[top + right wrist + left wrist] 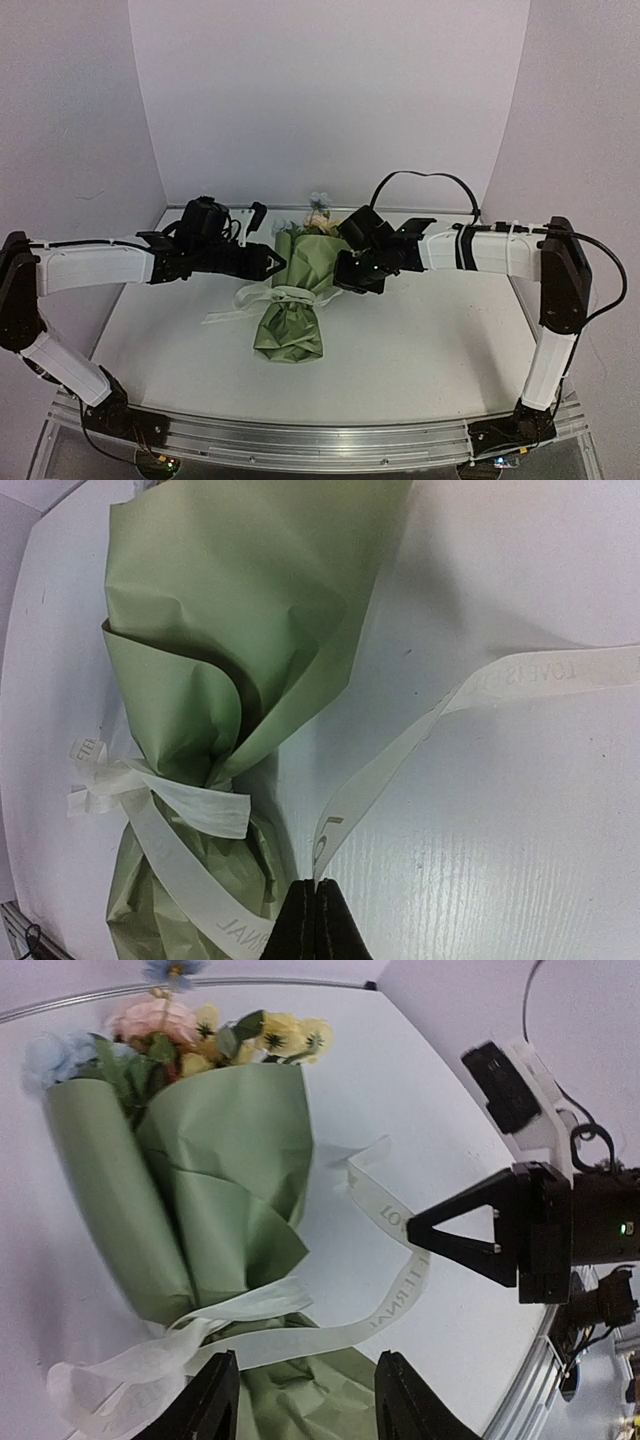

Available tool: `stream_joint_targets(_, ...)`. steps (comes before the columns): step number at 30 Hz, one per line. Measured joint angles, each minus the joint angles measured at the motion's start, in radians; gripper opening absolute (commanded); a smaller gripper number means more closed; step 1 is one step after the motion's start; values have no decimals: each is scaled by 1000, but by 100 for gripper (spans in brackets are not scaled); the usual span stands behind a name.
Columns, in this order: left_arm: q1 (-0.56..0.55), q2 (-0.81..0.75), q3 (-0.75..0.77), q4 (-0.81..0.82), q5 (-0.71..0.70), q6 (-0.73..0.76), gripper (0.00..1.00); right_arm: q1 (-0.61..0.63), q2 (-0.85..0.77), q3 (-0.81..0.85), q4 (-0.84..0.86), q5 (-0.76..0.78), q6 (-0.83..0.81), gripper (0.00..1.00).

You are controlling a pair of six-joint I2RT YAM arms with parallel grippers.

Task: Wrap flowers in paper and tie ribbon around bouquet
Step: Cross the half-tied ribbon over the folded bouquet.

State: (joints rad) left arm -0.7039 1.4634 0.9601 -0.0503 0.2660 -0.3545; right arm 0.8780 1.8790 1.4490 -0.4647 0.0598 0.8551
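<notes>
The bouquet (pixel 290 310) lies mid-table, an olive-green paper (pixel 230 1150) cone with the flowers (pixel 200 1035) showing at its far end. The cream lettered ribbon (pixel 385 1315) is tied around the cone's narrow waist, with loose tails. My left gripper (pixel 305 1405) is open just left of the bouquet (pixel 278 262). Ribbon and paper lie beyond its fingers (pixel 215 1405), and nothing is pinched. My right gripper (pixel 316 900) is shut on one ribbon (pixel 400 755) tail, right of the cone (pixel 342 278), and holds it off the table.
White walls enclose the table at the back and sides. A black cable (pixel 430 178) loops above the right arm. An aluminium rail (pixel 320 440) runs along the table's near edge. The right arm's body (pixel 570 1230) shows across from the left wrist.
</notes>
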Motion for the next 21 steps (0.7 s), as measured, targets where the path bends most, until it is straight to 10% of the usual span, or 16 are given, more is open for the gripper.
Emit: stream_joint_targets(21,-86,226,73,-9,119,120,53,0,0,69,0,-77,71,0)
